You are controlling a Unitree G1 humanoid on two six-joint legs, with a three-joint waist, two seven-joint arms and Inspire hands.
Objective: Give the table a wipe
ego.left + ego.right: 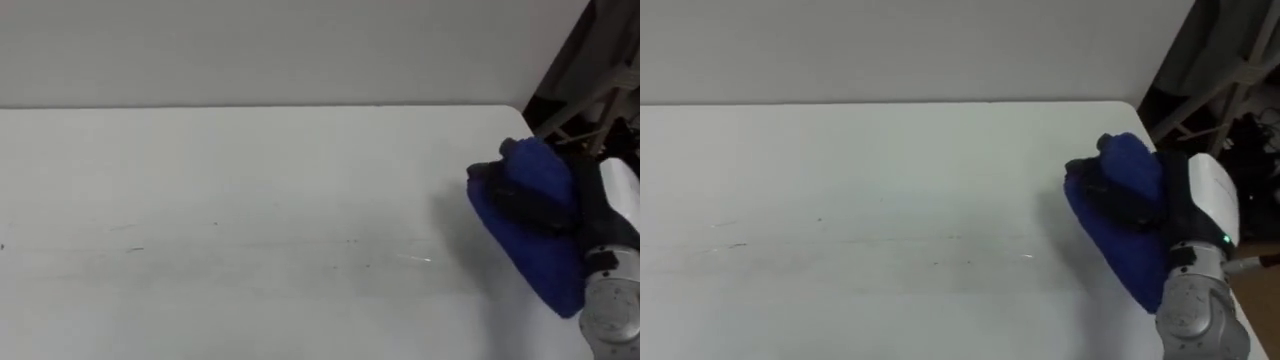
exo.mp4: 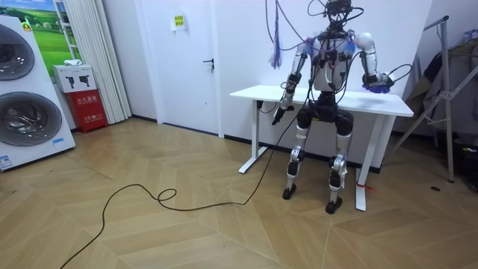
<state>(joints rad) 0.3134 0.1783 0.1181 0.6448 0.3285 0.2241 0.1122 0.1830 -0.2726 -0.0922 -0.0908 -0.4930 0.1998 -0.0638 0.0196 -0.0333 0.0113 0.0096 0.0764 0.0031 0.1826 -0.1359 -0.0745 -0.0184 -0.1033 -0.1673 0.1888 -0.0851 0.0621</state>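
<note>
blue cloth: just above the table by its right edge, long axis slanting far-left to near-right | my right hand: fingers curled round it | rest of the top lies to my left, so I judge the stroke goes leftward | left hand: hangs below the front edge, well apart

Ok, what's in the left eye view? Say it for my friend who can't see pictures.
The robot's right hand grips a blue cloth just above a white table, near the table's far right corner. The rest of the tabletop stretches away to the left with a few faint marks, and a pale wall runs behind it.
</note>
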